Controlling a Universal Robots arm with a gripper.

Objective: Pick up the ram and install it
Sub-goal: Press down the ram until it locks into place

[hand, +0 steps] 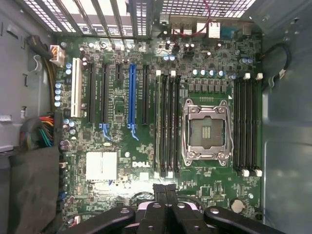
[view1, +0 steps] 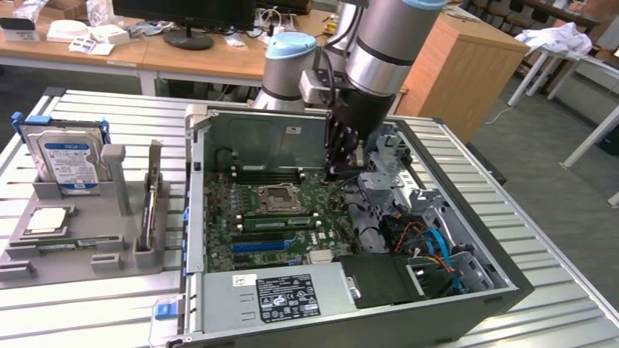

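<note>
My gripper [view1: 344, 168] hangs inside the open computer case, above the far right part of the motherboard [view1: 254, 250]. In the wrist view its fingers [hand: 165, 191] are pressed together and nothing shows between them. A thin green stick that looks like the ram [view1: 278, 221] stands on edge in the memory slots beside the empty CPU socket [view1: 275, 196]. The gripper is apart from it, farther back and higher. From the wrist view those slots [hand: 165, 126] lie next to the socket [hand: 206, 130].
A grey holder tray [view1: 106, 250] at the exterior view's left carries a hard disk [view1: 66, 161], a chip [view1: 48, 220] and another thin green strip [view1: 56, 246]. The case walls [view1: 198, 217], the drive cage [view1: 392, 163], cables [view1: 425, 243] and the power supply [view1: 280, 293] crowd the board.
</note>
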